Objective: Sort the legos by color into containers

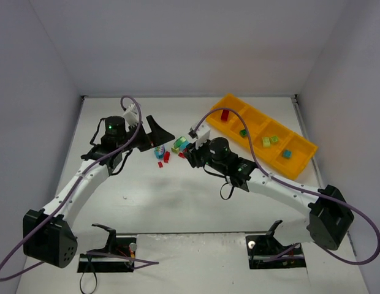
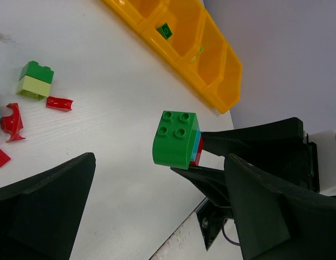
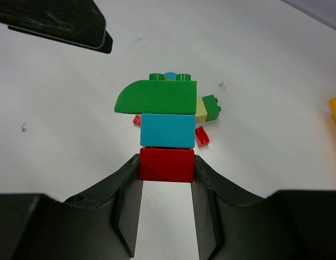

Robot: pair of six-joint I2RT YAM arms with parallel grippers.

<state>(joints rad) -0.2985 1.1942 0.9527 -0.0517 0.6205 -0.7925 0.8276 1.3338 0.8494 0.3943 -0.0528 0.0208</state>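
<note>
Lego stack (image 3: pixel 167 130): green over teal over red

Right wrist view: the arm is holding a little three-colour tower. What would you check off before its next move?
1. Right tool shut on the tower by its red bottom brick: ok.
2. Tower all one colour, ready for the tray: not ok; red, teal and green are joined.
3. Left tool open, ready to pull a brick off: ok.
4. Left tool lined up with the green top brick: ok.
5. Each tray compartment holds one colour: ok.
</note>
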